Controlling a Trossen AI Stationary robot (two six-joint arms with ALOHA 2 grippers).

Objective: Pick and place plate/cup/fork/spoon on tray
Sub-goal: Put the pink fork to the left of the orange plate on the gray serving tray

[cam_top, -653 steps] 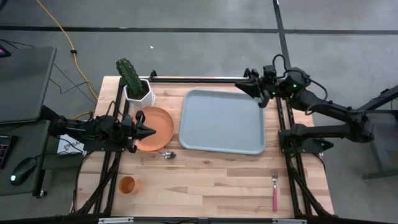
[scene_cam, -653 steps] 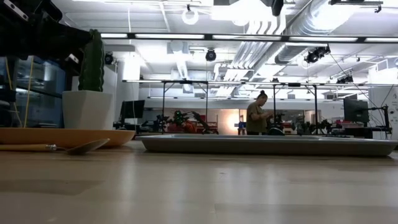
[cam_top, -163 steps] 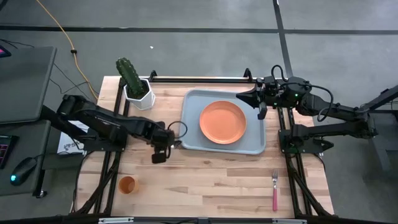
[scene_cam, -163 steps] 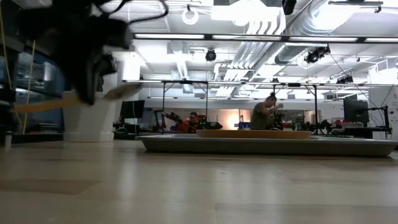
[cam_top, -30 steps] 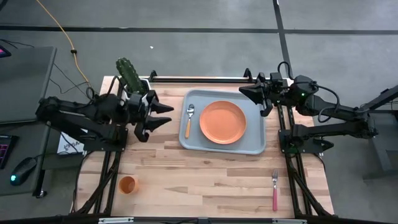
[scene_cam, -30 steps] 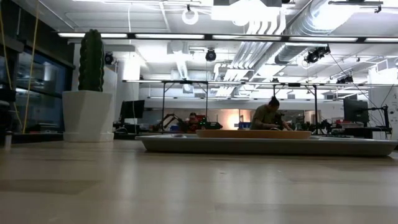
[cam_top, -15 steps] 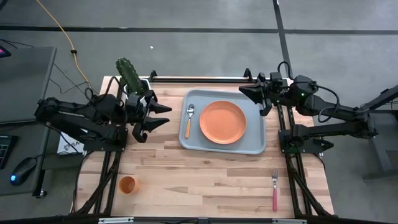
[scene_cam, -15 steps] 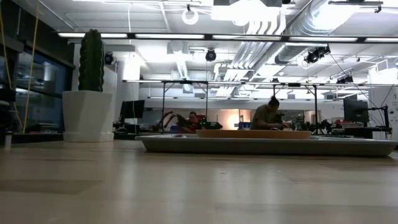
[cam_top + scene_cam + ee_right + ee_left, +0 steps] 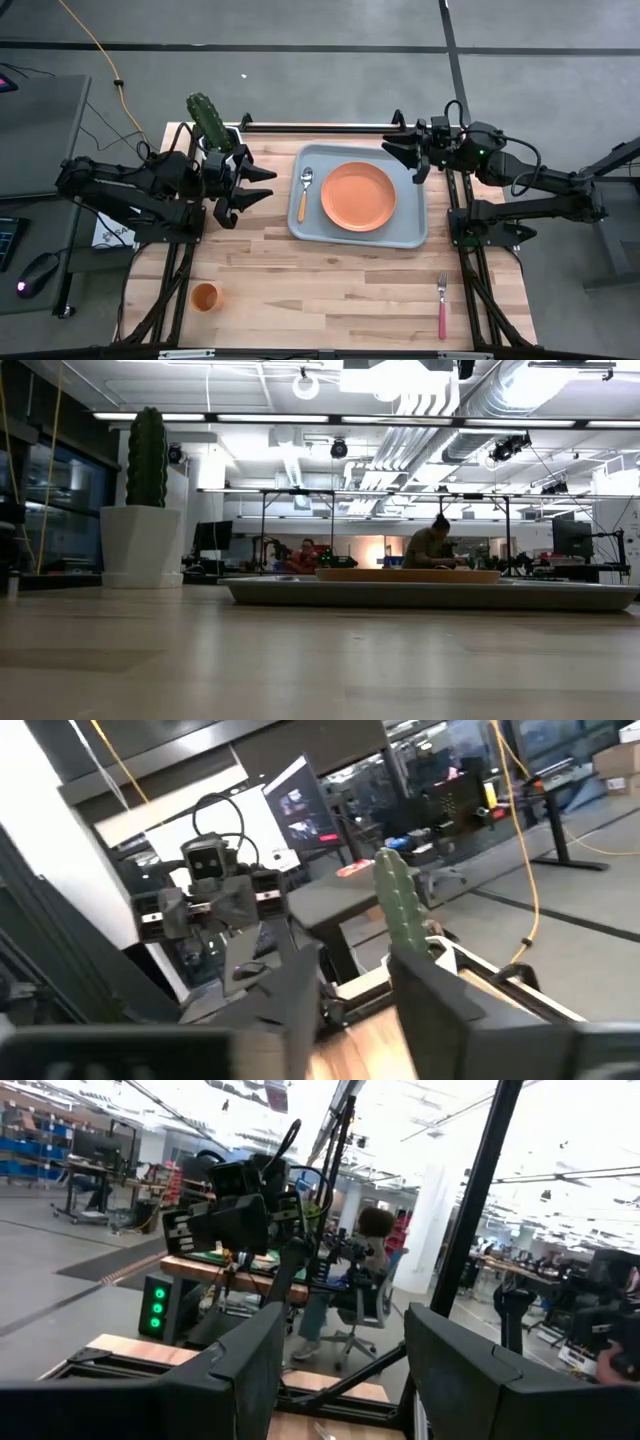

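Note:
The orange plate (image 9: pixel 358 196) lies in the middle of the grey-blue tray (image 9: pixel 410 218), and the spoon (image 9: pixel 303 193) lies beside it at the tray's left end. On the bare table the orange cup (image 9: pixel 204 296) stands near the front left and the pink-handled fork (image 9: pixel 441 306) lies near the front right. My left gripper (image 9: pixel 269 185) hangs open above the table just left of the tray, holding nothing. My right gripper (image 9: pixel 392 149) hovers open over the tray's far right corner, also with nothing in it. In the low view the plate (image 9: pixel 405 575) shows on the tray (image 9: pixel 430 593).
A cactus in a white pot (image 9: pixel 215 135) stands at the far left corner, close behind my left gripper. A black rail (image 9: pixel 320 127) runs along the far edge. Bare wood lies between the cup and the fork. People show in the room beyond the table (image 9: pixel 432 545).
My right gripper has opened above the tray's far right corner. The plate, spoon, cup and fork have stayed where they were.

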